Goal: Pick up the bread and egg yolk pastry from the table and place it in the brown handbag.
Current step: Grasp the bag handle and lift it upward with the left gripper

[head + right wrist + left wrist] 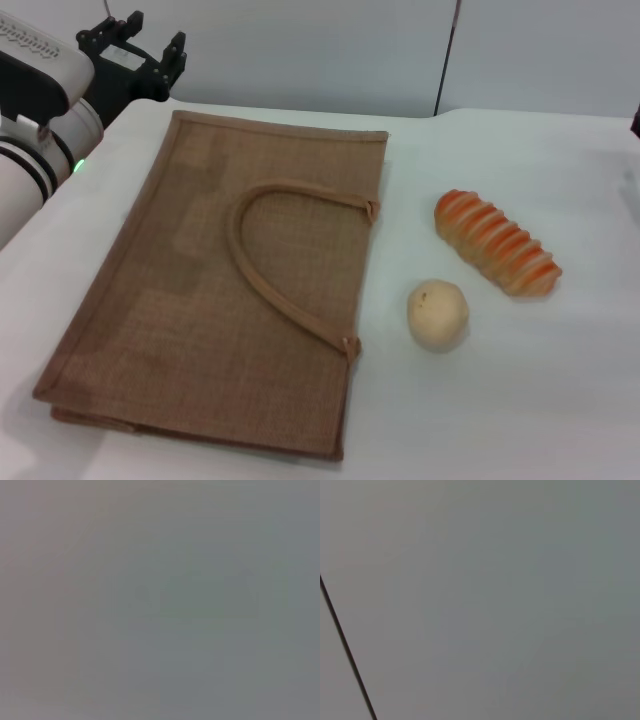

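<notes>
The brown handbag [215,290] lies flat on the white table, its looped handle [285,255] resting on top. To its right sits the egg yolk pastry [438,314], a pale round ball. The bread [496,242], a ridged orange-and-cream loaf, lies slantwise just beyond the pastry, a little farther right. My left gripper [158,35] hangs open and holds nothing, raised past the bag's far left corner. The right gripper is out of view. Both wrist views show a grey surface, crossed by a dark slanting line in the left one.
The white table [520,400] extends around the bag and the food. A grey wall stands behind the table's far edge. My left arm's white links [30,140] hang over the table's left side.
</notes>
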Robot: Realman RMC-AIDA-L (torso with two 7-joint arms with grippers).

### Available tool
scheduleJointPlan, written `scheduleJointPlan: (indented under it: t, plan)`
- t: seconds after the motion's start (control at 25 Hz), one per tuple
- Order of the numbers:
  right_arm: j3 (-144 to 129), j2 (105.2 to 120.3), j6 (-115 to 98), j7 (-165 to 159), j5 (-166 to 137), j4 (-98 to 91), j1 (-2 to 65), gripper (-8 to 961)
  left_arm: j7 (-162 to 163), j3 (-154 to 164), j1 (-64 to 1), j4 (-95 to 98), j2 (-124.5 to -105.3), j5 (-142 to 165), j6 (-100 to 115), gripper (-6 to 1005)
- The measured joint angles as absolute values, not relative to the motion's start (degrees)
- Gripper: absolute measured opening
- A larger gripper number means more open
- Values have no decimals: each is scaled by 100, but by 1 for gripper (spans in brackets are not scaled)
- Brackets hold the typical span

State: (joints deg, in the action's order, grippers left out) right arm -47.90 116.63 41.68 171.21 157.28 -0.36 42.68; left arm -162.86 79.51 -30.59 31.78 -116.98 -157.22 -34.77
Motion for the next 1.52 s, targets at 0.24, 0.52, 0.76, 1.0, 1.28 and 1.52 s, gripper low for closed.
scheduleJointPlan:
  t: [0.24,0.52,0.76,1.0,1.28,1.52]
  plan:
    - [-4773,11662,4009,17113,15746,-61,4284,815,-16286,7962,-3117,3106,-11683,-15693,-3479,536]
    - [-4752,11655,3827,17112,15750,-104,4366,815,-16286,7929,-3247,2869,-11665,-15708,-3466,533]
    - [-4713,11654,3743,17106,15751,-105,4355,815,-16094,7997,-3253,2859,-11668,-15692,-3524,530]
    - [-4711,11638,3694,17104,15749,-106,4335,815,-15170,8332,-3267,2975,-11612,-15654,-3463,528]
    - [-4710,11619,3496,17122,15723,-166,4339,815,-12808,8587,-3239,3814,-11412,-13659,-2920,524]
    - [-4725,11619,3491,17115,15709,-169,4338,815,-9377,8564,-3275,4633,-11192,-10436,-2949,522]
